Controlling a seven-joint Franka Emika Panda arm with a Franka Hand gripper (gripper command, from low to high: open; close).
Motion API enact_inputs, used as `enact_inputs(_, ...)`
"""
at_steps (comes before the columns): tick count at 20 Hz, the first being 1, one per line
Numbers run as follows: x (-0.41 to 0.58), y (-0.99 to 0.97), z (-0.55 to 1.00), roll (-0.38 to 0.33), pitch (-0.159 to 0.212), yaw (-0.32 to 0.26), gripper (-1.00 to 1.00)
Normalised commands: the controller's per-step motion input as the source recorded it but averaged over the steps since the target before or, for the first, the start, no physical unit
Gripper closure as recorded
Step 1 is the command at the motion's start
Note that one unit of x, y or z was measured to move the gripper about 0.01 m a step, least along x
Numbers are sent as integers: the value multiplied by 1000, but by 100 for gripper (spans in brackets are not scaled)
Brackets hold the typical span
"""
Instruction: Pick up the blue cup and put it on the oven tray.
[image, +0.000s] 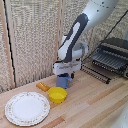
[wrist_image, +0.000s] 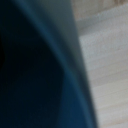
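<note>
One light-blue cylindrical cup (image: 63, 80) sits low at the wooden table (image: 95, 102), just beside the yellow bowl (image: 57, 94), with the arm's gripper (image: 66, 75) down over it; the wrist view is filled by its blue wall (wrist_image: 45, 75). The fingers are spread open, not pinching it. Most of the job seems left: lifting, carrying, and setting it on the dark wire oven tray (image: 109, 61), well apart toward the exterior view's right.

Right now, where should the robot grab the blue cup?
By the rim, I'd guess, coming straight down from above: the blue cup stands upright on the table, open end up, and the end effector is right over it.
</note>
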Motion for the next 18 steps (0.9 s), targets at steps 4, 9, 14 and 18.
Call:
enact_inputs(4,125,93,0,-35,0,140,100)
enact_inputs(9,29,32,-5,-31,-9,135,100)
enact_inputs(14,-26,50,0,-31,-27,67,100)
enact_inputs(18,-79,80,44,0,-21,-20,100)
